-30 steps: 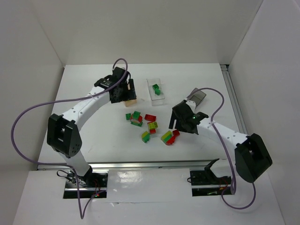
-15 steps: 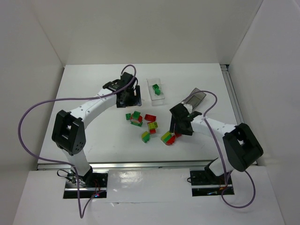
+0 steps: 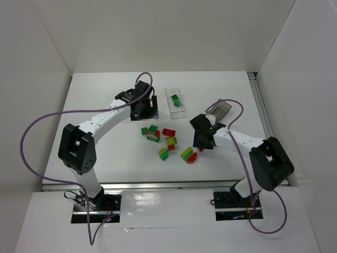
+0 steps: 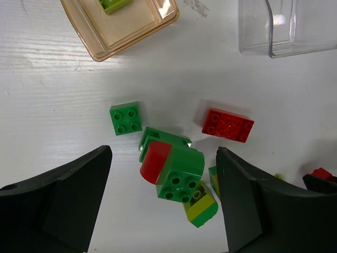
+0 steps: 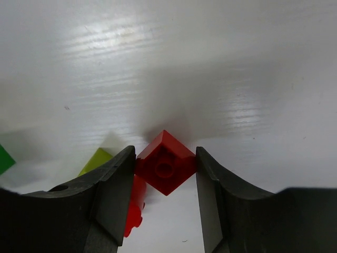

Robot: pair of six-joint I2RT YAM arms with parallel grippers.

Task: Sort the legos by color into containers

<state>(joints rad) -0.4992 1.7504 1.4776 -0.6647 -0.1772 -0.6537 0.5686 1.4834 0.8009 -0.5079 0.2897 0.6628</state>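
So here's where we're at: the white table (image 3: pixel 95 100) holds everything; the left arm (image 3: pixel 100 120) reaches toward the far middle, and the right arm (image 3: pixel 247 143) bends in over the pile.

The containers sit along the far side; the orange-tan bin (image 4: pixel 134 29) has a yellow-green brick (image 4: pixel 113 4) in it, the clear bin (image 3: pixel 179 109) has a green brick (image 3: pixel 176 100), and the dark grey bin (image 3: pixel 222 109) is off to the right.

The left gripper (image 4: pixel 163 153) hangs over the loose legos with its fingers wide apart and nothing between them; below it lie a green-and-red stack (image 4: pixel 171 168), a flat red brick (image 4: pixel 228 125) and a small green square (image 4: pixel 126 117).

The right gripper (image 5: pixel 165 158) has both fingers pressed against a red cube (image 5: pixel 166 167), squeezing it corner to corner; we can't tell if it's off the table yet.

We reckon these bricks are light, hard and slick; a corner pinch could let one twist or squirt out, so we'd grab across two flat side walls, low and square. The two-colour stacks will need pulling apart; one arm should hold while the other tugs.
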